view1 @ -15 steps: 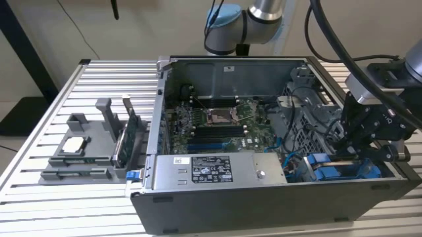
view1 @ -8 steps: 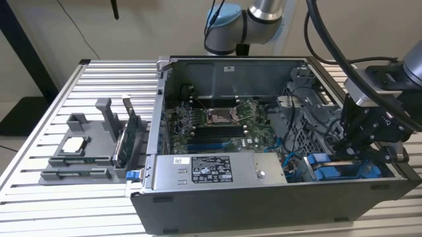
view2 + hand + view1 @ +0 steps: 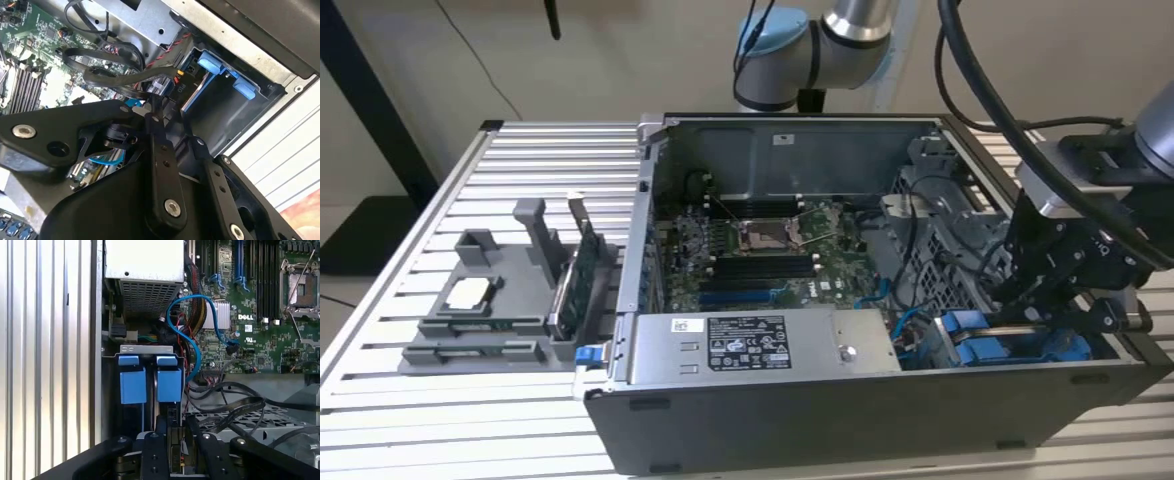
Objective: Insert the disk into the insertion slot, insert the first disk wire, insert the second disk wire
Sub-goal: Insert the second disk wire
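Black linkage fingers (image 3: 161,165) of the pincer (image 3: 176,432) reach down into the open grey computer case (image 3: 854,420), part open and empty; just beside it, the silver-grey disk in its bright blue carrier (image 3: 1014,345) sits in the dark-grey drive bay (image 3: 225,120); green motherboard (image 3: 761,250) lies well apart.

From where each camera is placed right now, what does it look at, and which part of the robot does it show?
Exterior view: off the arm, above, looking down into the open computer case; the arm and gripper show at the exterior view's right.
First wrist view: on the arm, facing the blue carrier tabs and motherboard; gripper links show.
Second wrist view: on the arm, close to the drive bay; gripper links show.
Shared: blue tabs, motherboard.
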